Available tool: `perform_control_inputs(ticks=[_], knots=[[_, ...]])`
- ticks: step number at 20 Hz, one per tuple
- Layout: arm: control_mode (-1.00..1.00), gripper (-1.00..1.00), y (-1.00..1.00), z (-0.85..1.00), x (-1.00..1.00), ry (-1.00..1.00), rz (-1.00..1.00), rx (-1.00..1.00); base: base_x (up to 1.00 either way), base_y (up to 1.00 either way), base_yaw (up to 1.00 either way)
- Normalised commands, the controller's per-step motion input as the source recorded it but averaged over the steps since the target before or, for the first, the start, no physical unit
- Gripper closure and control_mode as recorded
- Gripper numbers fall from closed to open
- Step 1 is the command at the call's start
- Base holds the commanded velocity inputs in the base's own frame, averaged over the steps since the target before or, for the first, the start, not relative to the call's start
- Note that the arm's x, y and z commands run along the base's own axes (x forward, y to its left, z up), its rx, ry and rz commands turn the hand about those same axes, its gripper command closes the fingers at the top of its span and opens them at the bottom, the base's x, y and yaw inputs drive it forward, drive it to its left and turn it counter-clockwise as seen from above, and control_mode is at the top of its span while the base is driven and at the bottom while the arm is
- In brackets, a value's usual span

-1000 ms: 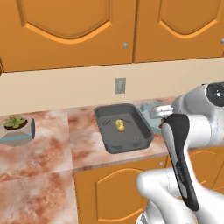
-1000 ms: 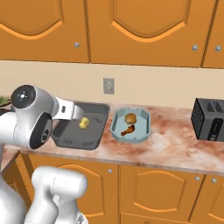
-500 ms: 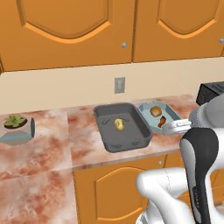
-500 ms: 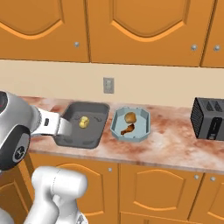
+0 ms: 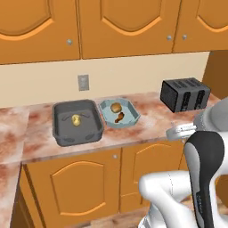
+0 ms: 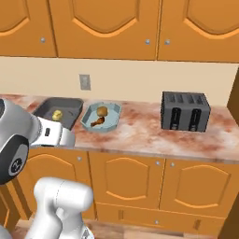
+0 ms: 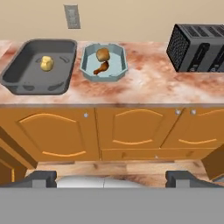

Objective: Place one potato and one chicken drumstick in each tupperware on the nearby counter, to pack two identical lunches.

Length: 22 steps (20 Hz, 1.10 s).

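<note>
On the pinkish marble counter (image 5: 149, 120) (image 7: 144, 83) stands a dark grey tupperware tray (image 5: 87, 128) (image 6: 71, 106) (image 7: 26, 76) holding the small yellow potato (image 5: 76, 120) (image 6: 57, 115) (image 7: 47, 63). Right of it, the pale teal tupperware (image 5: 132, 115) (image 6: 113, 119) (image 7: 118, 65) holds the golden-brown potato (image 5: 116, 107) (image 6: 101, 111) (image 7: 103, 54) and one chicken drumstick (image 5: 119, 118) (image 6: 96, 123) (image 7: 101, 68). No second drumstick is in view. My gripper (image 7: 112, 178) is open with nothing in it, held back from the counter, low in front of the cabinet doors.
A black toaster (image 5: 185, 94) (image 6: 184, 111) (image 7: 199, 41) stands on the counter to the right of the containers. Orange cabinet doors run below the worktop and along the wall above. A wall socket (image 7: 71, 16) sits behind the tray.
The whole picture has shifted: the base moved right and back from the counter, bringing the toaster into view. The arm swung lower. Food and containers stayed put.
</note>
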Motion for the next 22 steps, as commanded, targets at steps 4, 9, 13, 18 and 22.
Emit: perform_control_inputs(ticks=[4,9,13,18,22], knots=[[1.0,-1.0,0.0,0.0,0.0,0.0,0.0,0.0,-0.63,-1.0,-0.1],[1.0,-1.0,0.0,0.0,0.0,0.0,0.0,0.0,-1.0,-0.89,-0.01],[1.0,-1.0,0.0,0.0,0.0,0.0,0.0,0.0,-1.0,-0.85,0.0],[1.0,-1.0,0.0,0.0,0.0,0.0,0.0,0.0,-0.4,-1.0,-0.03],[1.0,-1.0,0.0,0.0,0.0,0.0,0.0,0.0,-0.06,-1.0,0.0]])
